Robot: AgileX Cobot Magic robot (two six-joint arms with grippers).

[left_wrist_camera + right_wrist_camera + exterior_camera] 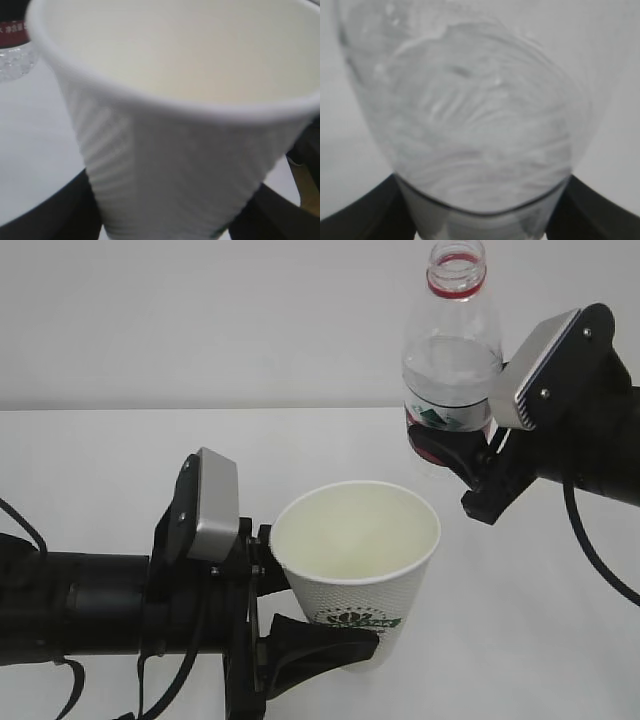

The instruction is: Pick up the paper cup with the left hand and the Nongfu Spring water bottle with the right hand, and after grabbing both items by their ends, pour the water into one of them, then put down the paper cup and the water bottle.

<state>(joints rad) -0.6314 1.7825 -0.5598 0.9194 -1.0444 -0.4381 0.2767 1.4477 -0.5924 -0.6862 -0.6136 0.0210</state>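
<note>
Cup pinched low by left pincer, lower centre; bottle upright in right pincer, upper right. Centre mouth over cup, tip slowly.

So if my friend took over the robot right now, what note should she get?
Left gripper: fingers closed on the small white dimpled paper cup, held upright near its base.
Right gripper: fingers closed on the clear ribbed plastic water bottle, held low, upright, cap off, up and to the right of the cup.
Done: both things are picked up off the white table.
Left: tip the bottle over the cup, which looks empty, pour, then set both down.
</note>
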